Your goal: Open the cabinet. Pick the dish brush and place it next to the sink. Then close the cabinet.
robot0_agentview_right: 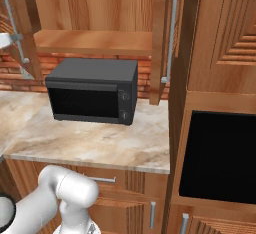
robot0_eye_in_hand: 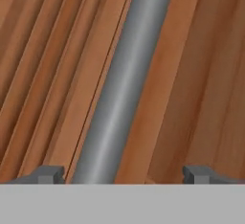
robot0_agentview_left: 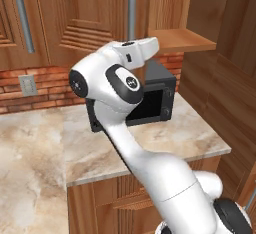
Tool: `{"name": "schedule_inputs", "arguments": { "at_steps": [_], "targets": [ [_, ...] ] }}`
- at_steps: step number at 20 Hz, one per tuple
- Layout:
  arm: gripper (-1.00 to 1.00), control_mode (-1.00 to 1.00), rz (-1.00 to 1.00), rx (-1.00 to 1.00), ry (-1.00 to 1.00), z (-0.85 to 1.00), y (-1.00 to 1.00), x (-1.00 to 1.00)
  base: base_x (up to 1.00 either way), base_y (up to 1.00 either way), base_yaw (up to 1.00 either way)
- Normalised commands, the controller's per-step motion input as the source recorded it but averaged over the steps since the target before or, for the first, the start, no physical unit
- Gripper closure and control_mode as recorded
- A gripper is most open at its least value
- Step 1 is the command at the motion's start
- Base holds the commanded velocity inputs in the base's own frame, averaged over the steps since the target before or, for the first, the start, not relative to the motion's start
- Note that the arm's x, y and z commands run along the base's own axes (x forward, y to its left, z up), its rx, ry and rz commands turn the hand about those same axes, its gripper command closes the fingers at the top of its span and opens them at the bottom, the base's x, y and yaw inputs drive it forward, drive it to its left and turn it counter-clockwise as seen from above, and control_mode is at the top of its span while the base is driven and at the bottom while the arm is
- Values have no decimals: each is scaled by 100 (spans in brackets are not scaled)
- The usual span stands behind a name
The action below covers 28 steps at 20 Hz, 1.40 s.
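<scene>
The cabinet [robot0_agentview_left: 85, 28] is a brown wooden wall unit above the counter. Its right door [robot0_agentview_right: 160, 38] stands swung out, which bares a wooden shelf [robot0_agentview_right: 95, 42]. My raised white hand reaches up to the long silver bar handle [robot0_agentview_left: 132, 13] of the left door. In the hand view my gripper [robot0_eye_in_hand: 123, 174] is open, and that handle [robot0_eye_in_hand: 124, 84] runs between its two dark fingertips [robot0_eye_in_hand: 50, 174]. The fingers are apart from the bar. The dish brush and the sink are out of view.
A black microwave [robot0_agentview_right: 92, 97] stands on the marble counter [robot0_agentview_right: 90, 143] under the shelf. A tall wooden unit with a dark oven opening [robot0_agentview_right: 220, 153] closes off the right side. A brick wall with an outlet [robot0_agentview_left: 28, 84] lies behind the counter.
</scene>
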Motion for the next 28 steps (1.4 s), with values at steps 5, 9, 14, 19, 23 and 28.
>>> {"name": "schedule_inputs", "arguments": {
  "at_steps": [5, 9, 14, 19, 23, 28],
  "targets": [
    [-100, -100, 1, 0, 12, 0, -61, 83, 0, 0, 0],
    [-100, -100, 9, 6, 4, 0, -57, 65, 0, 0, 0],
    [-100, -100, 15, 10, 0, 0, -52, 53, 0, 0, 0],
    [-100, -100, 14, 11, 0, 0, -42, 53, 0, 0, 0],
    [-100, -100, 10, 12, 0, 0, -36, 80, 0, 0, 0],
    [-100, -100, 8, 8, 0, 0, -24, 78, 0, 0, 0]
  ]
}}
